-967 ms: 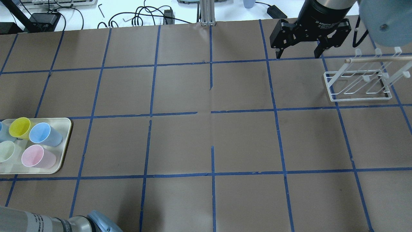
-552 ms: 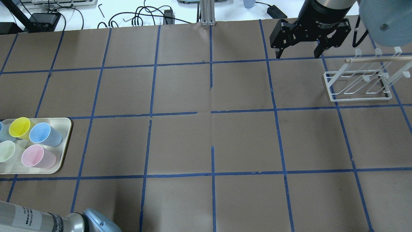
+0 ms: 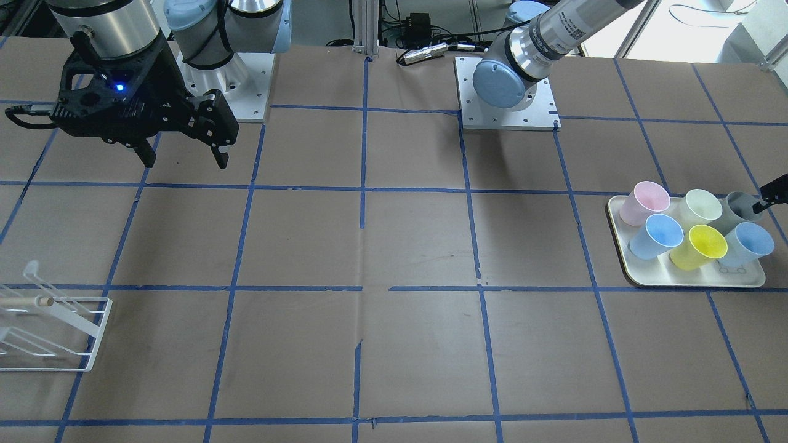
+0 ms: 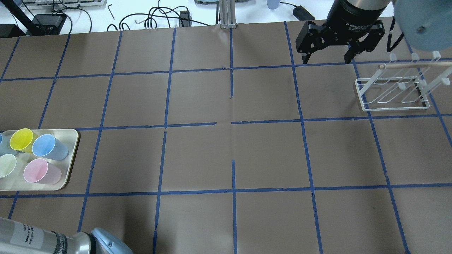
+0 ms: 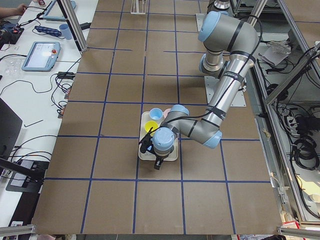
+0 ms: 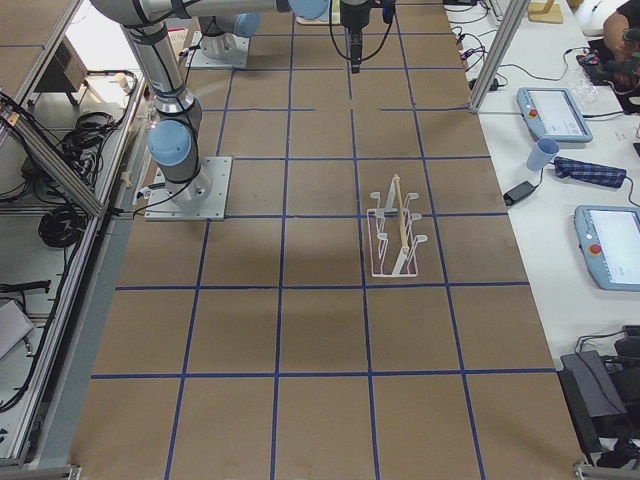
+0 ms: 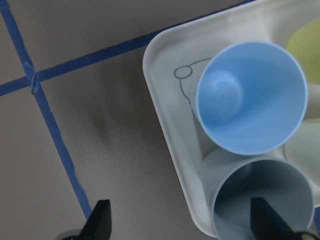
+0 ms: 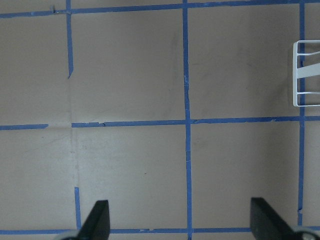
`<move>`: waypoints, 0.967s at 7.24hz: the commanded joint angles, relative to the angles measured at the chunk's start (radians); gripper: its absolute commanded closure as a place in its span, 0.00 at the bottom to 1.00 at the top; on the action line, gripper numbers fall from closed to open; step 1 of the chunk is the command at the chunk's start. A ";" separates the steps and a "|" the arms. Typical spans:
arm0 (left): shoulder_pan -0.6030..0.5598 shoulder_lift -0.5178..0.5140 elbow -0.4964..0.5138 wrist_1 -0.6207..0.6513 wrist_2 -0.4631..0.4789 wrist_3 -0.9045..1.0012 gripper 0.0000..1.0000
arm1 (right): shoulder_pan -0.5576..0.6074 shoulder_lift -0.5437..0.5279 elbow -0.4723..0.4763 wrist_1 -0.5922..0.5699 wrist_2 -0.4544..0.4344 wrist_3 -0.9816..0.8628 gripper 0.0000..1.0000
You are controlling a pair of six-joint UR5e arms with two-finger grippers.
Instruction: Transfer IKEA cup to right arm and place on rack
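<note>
The IKEA cup (image 3: 739,206), plain grey, stands upright at the far corner of the cream tray (image 3: 695,280) among other cups. In the left wrist view the cup (image 7: 262,200) lies under one finger of my left gripper (image 7: 180,225). That gripper is open and empty, with its other finger over the table outside the tray. It hovers over the tray's end in the exterior left view (image 5: 152,155). My right gripper (image 4: 326,58) is open and empty, high above the table's far side, left of the white wire rack (image 4: 392,88).
The tray also holds two light blue cups (image 3: 655,237), a yellow one (image 3: 699,246), a pink one (image 3: 643,203) and a pale green-white one (image 3: 699,206). One blue cup (image 7: 250,95) touches the grey cup. The rack's wooden rod (image 4: 413,65) runs along its top.
The left arm's link at the bottom left of the overhead view has shifted slightly up and left. The right gripper and the cups have not moved.
</note>
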 commanded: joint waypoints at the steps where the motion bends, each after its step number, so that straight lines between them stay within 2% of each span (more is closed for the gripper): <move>1: -0.004 -0.028 -0.001 0.001 0.010 -0.007 0.03 | 0.000 0.000 -0.001 0.000 0.000 0.000 0.00; 2: -0.004 -0.033 -0.002 -0.010 0.014 -0.032 0.10 | 0.000 -0.002 0.001 0.000 0.000 0.000 0.00; 5: -0.004 -0.033 -0.004 -0.023 0.019 -0.066 0.10 | 0.000 -0.002 0.001 -0.002 0.002 0.000 0.00; 7: -0.006 -0.042 -0.004 -0.024 0.020 -0.080 0.28 | 0.000 -0.002 0.001 0.000 0.002 0.000 0.00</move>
